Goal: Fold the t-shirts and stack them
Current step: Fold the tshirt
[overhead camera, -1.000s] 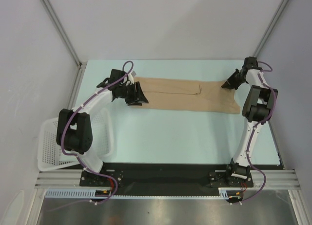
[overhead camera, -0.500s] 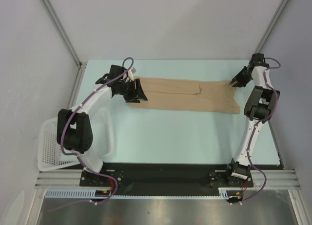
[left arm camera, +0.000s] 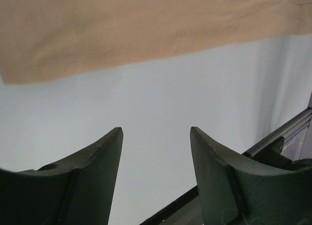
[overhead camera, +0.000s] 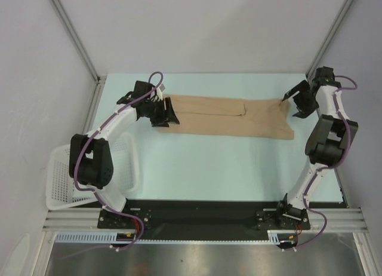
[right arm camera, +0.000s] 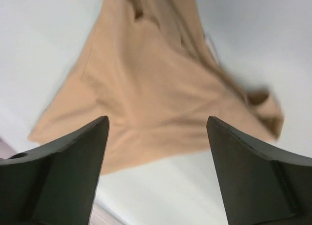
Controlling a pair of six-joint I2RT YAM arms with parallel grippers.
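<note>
A plain tan pair of trousers of soft cloth [overhead camera: 227,117] lies flat on the far half of the pale blue worktop [overhead camera: 227,168]. It is drawn out into a long narrow band running left to right, which reads as a garment already folded lengthwise and laid straight so its ends can be brought together. The left end effector [overhead camera: 164,113] sits at the band's left end. Its wrist view shows the two dark fingers [left arm camera: 92,171] apart, with only bare worktop between them and the cloth's edge just beyond the tips, so it grips nothing. The right end effector [overhead camera: 293,101] hangs at the opposite end, its fingers spread wide above the crumpled corner of the trousers, likewise empty. One arm at each end suits a cloth too long for a single grasp, since both ends can be lifted evenly. A white plastic lattice basket [overhead camera: 59,180] rests well apart at the near left, overhanging the worktop's edge, probably set there to stay out of the folding area. The fold seems partway done, and no stack is to be seen.
</note>
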